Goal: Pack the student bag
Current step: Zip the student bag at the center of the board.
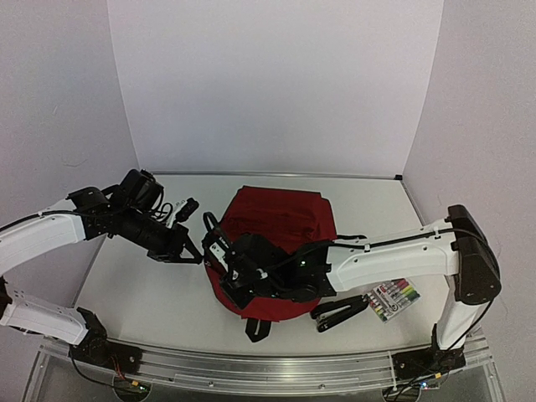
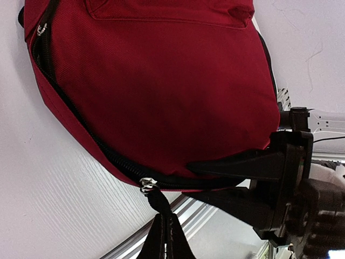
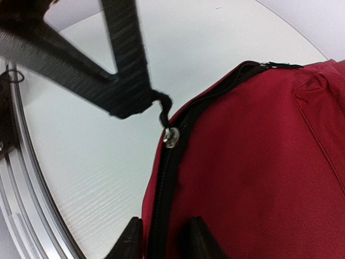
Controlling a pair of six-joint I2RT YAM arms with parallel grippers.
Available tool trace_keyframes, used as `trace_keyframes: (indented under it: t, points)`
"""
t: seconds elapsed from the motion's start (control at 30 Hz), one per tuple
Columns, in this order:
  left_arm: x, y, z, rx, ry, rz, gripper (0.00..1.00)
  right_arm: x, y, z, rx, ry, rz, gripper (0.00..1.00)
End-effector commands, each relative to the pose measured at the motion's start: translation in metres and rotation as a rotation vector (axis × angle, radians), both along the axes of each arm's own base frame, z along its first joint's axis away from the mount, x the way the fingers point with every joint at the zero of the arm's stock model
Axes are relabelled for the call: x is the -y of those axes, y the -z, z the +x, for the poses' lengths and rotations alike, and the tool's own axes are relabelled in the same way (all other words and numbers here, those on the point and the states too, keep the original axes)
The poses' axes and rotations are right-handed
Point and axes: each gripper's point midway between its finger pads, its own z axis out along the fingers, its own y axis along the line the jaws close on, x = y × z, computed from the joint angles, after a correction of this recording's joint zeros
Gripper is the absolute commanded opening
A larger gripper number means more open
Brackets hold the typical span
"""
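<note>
The student bag is a dark red backpack lying flat in the middle of the table. My left gripper is at its left edge. In the left wrist view this gripper is shut on the black zipper pull tab, which hangs from the silver slider. My right gripper reaches across the bag. In the right wrist view it is closed on the bag's zippered edge, one finger on each side. The slider lies just ahead of it.
A black stapler and a pack of coloured markers lie right of the bag, under my right arm. A black strap loop sticks out at the bag's near end. A metal rail runs along the front edge.
</note>
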Motion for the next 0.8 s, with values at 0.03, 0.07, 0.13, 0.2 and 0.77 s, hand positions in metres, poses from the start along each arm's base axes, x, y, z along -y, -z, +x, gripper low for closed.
trace_keyframes:
  t: [0.03,0.07,0.13,0.2,0.77]
  points:
    - [-0.007,-0.014,0.022,0.074,-0.097,0.034,0.0,0.0,-0.025,0.004,0.057,0.031,0.042,0.04]
    - [-0.01,-0.014,0.026,0.083,-0.12,0.053,0.0,0.003,-0.027,0.003,0.058,0.033,0.046,0.01]
    - [-0.017,-0.012,0.035,0.106,-0.17,0.098,0.0,0.009,-0.029,-0.003,0.053,0.032,0.051,0.0]
    - [-0.023,-0.01,0.043,0.118,-0.208,0.137,0.0,0.015,-0.036,-0.01,0.048,0.031,0.067,0.0]
    - [-0.046,0.006,0.108,0.146,-0.381,0.231,0.0,0.039,-0.055,-0.069,-0.043,0.031,0.134,0.0]
